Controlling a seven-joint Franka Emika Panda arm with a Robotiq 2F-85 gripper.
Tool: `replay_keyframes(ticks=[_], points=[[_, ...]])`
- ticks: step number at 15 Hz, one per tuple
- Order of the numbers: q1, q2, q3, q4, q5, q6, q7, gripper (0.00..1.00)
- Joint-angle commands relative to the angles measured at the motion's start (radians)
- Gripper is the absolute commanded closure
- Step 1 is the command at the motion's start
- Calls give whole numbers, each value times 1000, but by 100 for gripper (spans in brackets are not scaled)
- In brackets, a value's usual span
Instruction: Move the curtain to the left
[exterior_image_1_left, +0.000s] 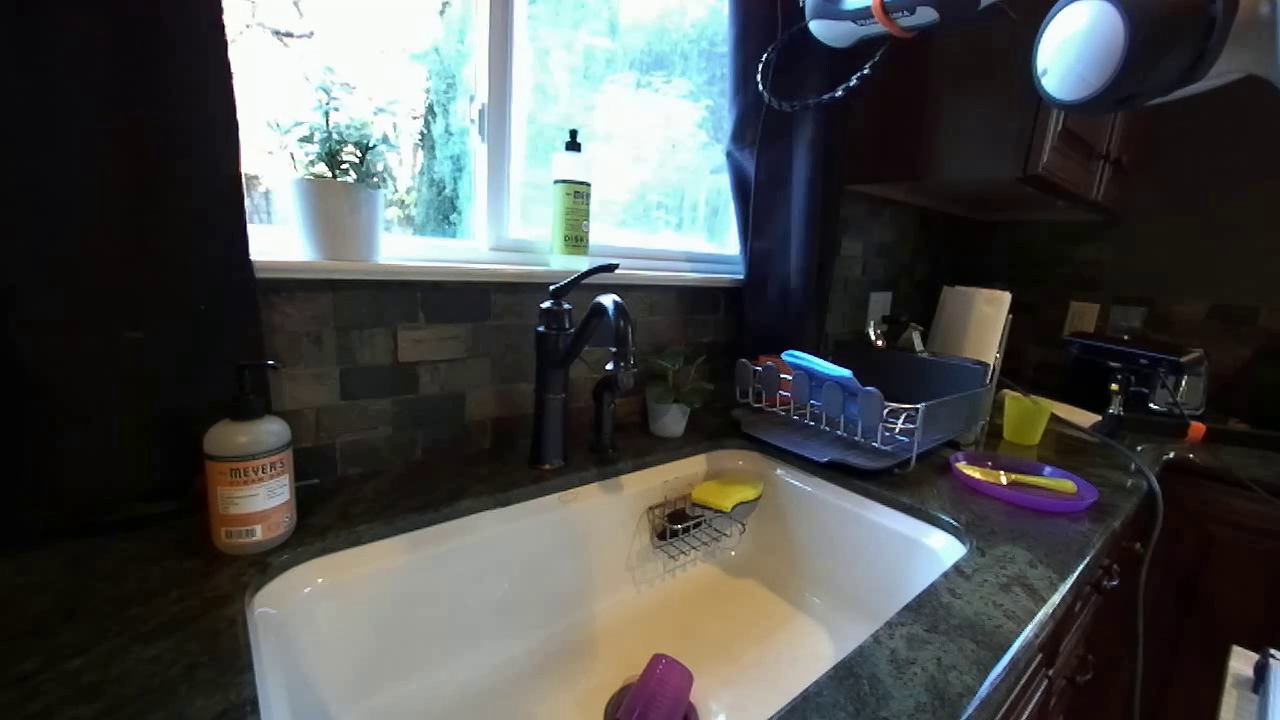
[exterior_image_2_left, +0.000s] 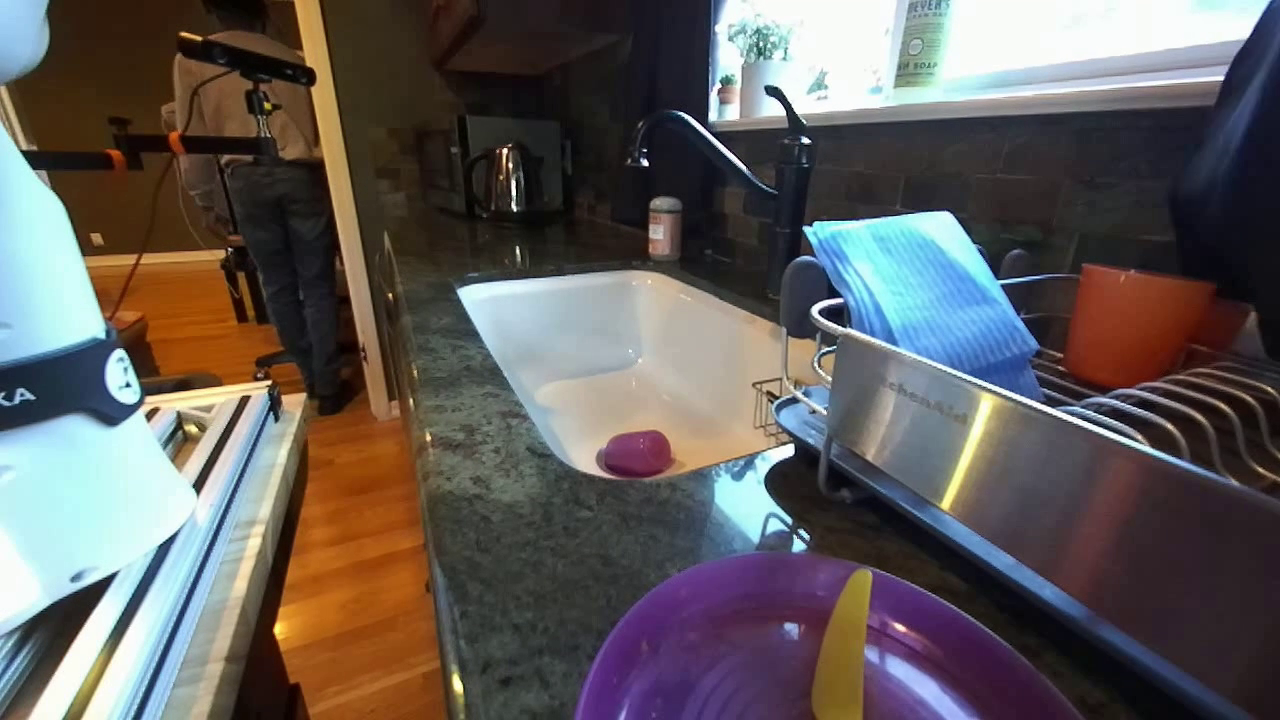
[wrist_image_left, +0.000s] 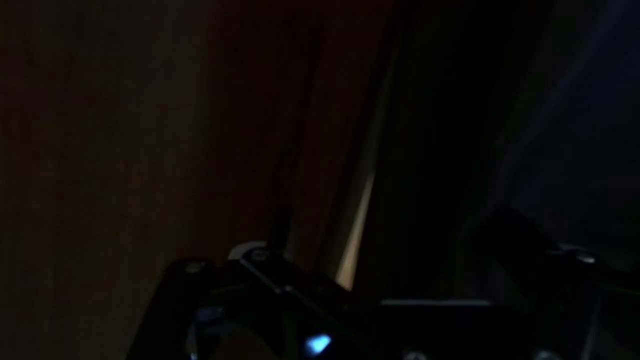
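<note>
Curtain (exterior_image_1_left: 790, 210) hung upright just beside the window (exterior_image_1_left: 495, 130), long axis vertical. In the wrist view, likely cloth lay right of the gap in the gripper (wrist_image_left: 395, 227); jaws stood apart, no clamped fabric visible. Too dark to judge contact. Rightward reach there was probably needed.

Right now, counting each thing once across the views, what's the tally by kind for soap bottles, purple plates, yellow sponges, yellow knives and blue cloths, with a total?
Soap bottles: 2
Plate: 1
Sponge: 1
Knife: 1
Cloth: 1
Total: 6
</note>
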Motion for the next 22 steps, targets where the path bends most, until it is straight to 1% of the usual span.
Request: replay_keyframes(ticks=[1, 4, 7, 9, 12, 14, 15, 16, 17, 18, 20, 22], points=[[-35, 20, -50, 34, -4, -119, 82, 0], [-35, 31, -63, 50, -10, -135, 103, 0], [-5, 33, -72, 75, -31, -125, 109, 0], [40, 31, -90, 104, -78, -116, 119, 0], [139, 35, -109, 143, -179, -68, 116, 0], [191, 44, -109, 159, -229, -42, 106, 0], [205, 43, -96, 155, -232, -23, 86, 0], [211, 45, -75, 137, -211, -19, 81, 0], [206, 39, -53, 121, -182, 4, 66, 0], [193, 49, -46, 118, -169, 5, 75, 0], [155, 59, -20, 101, -130, 29, 83, 0], [106, 66, 23, 89, -70, 90, 65, 0]])
